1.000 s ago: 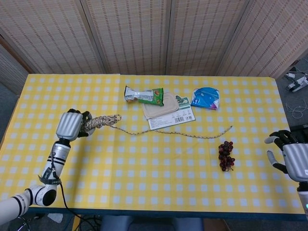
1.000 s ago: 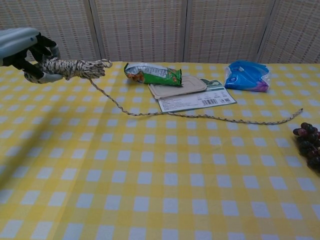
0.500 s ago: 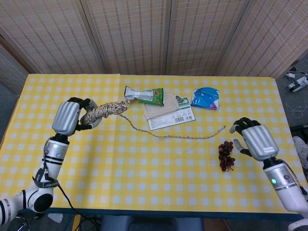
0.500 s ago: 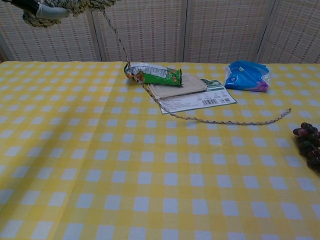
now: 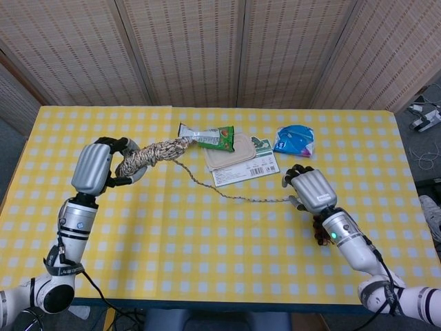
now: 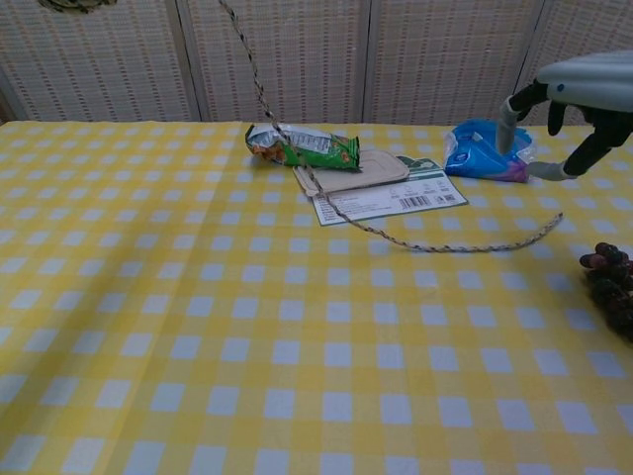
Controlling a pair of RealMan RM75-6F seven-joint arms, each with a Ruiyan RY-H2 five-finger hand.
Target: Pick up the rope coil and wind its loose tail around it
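My left hand (image 5: 98,167) grips one end of the speckled rope coil (image 5: 155,152) and holds it up off the table, at the left in the head view. The loose tail (image 5: 238,198) drops from the coil and trails right across the cloth. In the chest view the tail (image 6: 435,247) hangs down from the top edge and ends on the table near the right side. My right hand (image 5: 311,189) hovers over the tail's end, fingers apart and empty. Seen from the chest, the right hand (image 6: 579,99) points its fingers left.
A green snack packet (image 5: 210,136), a beige flat pouch (image 5: 231,153) and a white barcode sheet (image 5: 249,169) lie under the tail's path. A blue packet (image 5: 295,140) sits behind my right hand. Dark grapes (image 6: 613,287) lie at the right, partly hidden by my right forearm.
My left hand has lifted the coil higher, dragging the tail leftward. My right hand has swung in from the table's right edge to above the tail's end.
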